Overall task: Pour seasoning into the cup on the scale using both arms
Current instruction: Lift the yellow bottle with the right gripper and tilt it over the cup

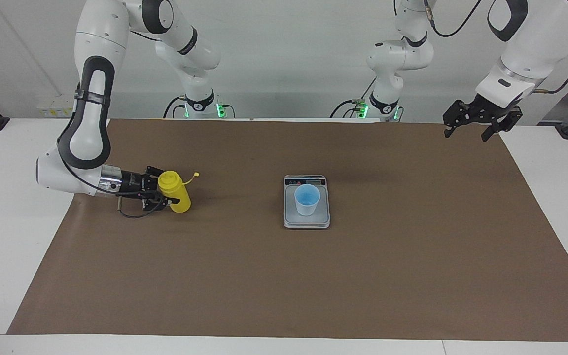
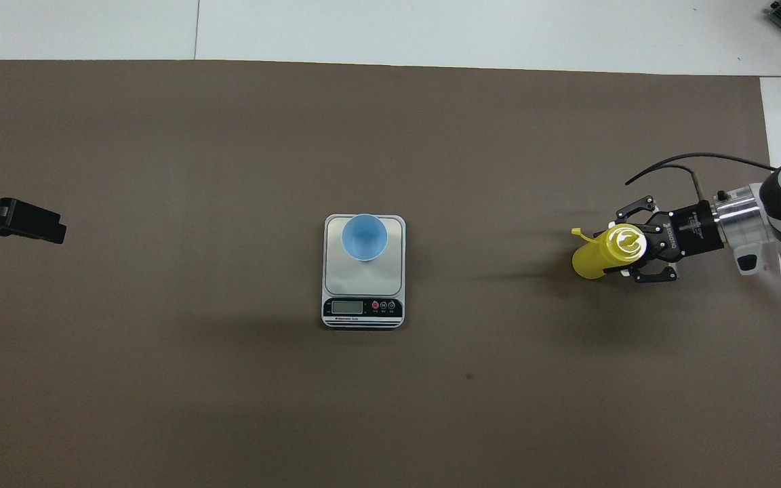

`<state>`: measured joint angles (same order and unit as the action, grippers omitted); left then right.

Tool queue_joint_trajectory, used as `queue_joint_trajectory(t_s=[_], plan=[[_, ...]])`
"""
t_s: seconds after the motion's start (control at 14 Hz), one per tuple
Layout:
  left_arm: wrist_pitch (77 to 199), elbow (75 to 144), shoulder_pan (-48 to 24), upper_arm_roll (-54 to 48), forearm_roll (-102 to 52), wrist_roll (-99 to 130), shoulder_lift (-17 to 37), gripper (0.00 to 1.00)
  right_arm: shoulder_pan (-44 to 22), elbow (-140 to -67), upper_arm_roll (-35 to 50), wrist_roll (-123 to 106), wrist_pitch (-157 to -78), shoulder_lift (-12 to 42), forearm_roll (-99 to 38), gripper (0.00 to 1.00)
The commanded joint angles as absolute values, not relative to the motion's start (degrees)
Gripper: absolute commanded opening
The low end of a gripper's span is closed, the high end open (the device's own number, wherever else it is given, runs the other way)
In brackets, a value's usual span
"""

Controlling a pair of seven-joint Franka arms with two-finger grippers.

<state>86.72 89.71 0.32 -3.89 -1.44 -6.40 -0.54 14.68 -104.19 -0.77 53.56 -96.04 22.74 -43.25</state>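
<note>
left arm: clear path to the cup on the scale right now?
Probably yes. The left gripper hangs open over the mat's edge at its own end, and the cup stands uncovered on the scale mid-table. The right gripper is off at the yellow bottle.

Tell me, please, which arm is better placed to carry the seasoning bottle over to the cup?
The right arm: the right gripper already has its jaws around the seasoning bottle. The left gripper hangs open in the air at the table's other end, away from the cup.
</note>
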Motion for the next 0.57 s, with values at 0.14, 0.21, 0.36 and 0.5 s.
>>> queue_joint_trajectory(t_s=[0.14, 0.21, 0.36, 0.5], plan=[[85.78, 89.56, 0.18, -4.04, -0.53, -6.94, -0.62, 1.00, 5.65, -105.65, -0.70, 73.26, -107.37, 13.72, -43.60, 0.00], [85.87, 89.56, 0.18, -4.04, -0.53, -6.94, -0.62, 1.00, 2.84, -105.56, -0.79, 76.52, -110.88, 13.01, -42.98, 0.00], [85.96, 89.56, 0.09, -4.04, -0.53, -6.94, -0.70, 1.00, -3.31, -104.60, -0.88, 82.24, -118.35, 12.57, -35.12, 0.00], [86.22, 90.09, 0.09, -4.04, -0.53, -6.86, -0.70, 1.00, -7.19, -102.75, -0.70, 91.62, -122.77, 12.83, -24.57, 0.00]])
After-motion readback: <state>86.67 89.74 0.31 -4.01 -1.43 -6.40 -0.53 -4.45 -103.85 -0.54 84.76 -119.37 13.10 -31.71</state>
